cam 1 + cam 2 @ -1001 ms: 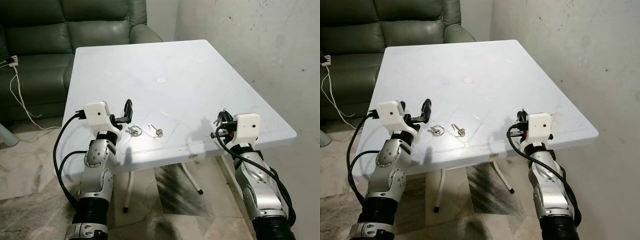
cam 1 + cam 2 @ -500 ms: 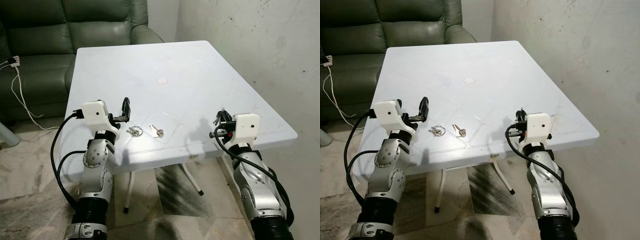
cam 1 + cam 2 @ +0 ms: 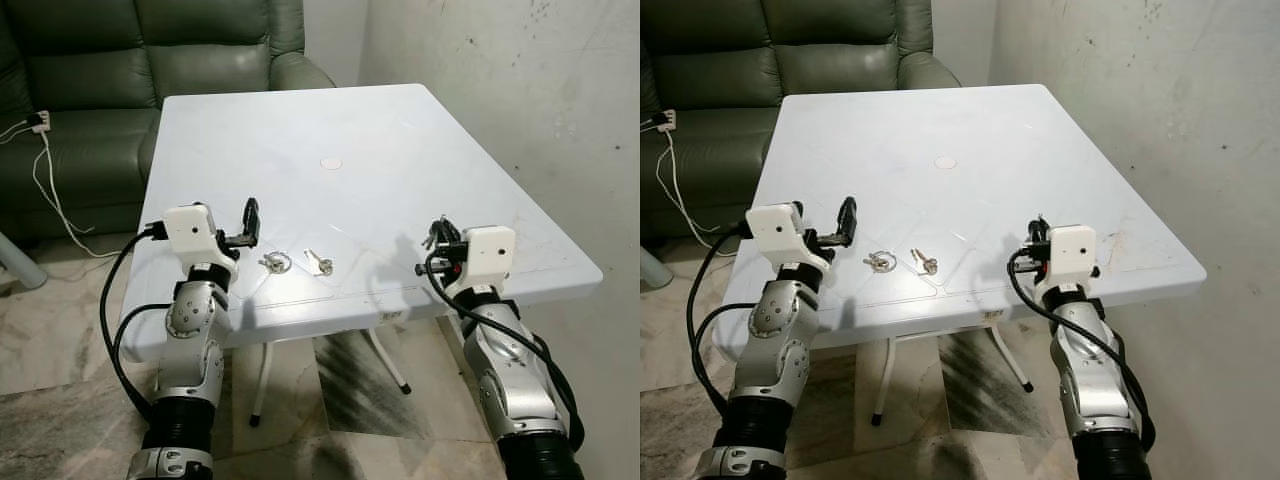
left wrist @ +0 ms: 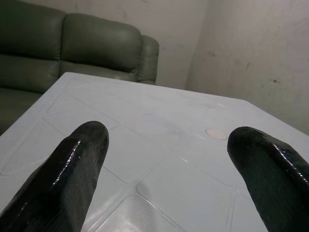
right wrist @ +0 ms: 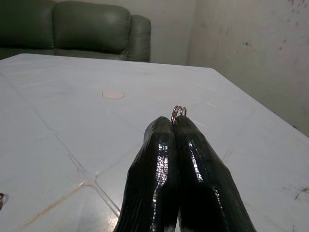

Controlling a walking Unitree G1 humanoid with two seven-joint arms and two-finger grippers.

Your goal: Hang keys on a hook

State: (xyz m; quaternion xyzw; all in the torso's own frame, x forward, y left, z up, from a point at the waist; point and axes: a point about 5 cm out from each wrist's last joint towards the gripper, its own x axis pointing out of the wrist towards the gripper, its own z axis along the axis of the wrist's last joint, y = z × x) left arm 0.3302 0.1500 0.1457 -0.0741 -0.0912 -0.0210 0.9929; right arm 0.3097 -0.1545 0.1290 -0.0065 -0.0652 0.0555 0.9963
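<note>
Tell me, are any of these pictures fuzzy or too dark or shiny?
Head views: bright and sharp; the keys on the white table look crisp, and soft arm shadows fall on the near edge. Left wrist view: the black fingers up close look fuzzy, the table beyond clearer. Right wrist view: light glints off the shiny shut fingers, with a key ring poking out.

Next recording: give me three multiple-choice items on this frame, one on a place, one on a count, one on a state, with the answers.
1. Where do the loose keys lie?
A. on the sofa
B. on the white table, near its front edge
C. on the floor

2. How many robot arms reach over the table?
A. one
B. two
C. three

3. How are the left gripper fingers?
A. spread apart
B. pressed together
C. closed on a cup

Answers: 1 B, the keys rest between both arms. 2 B, one arm on each side. 3 A, the left wrist view shows table between them; the right gripper pinches a key ring.
</note>
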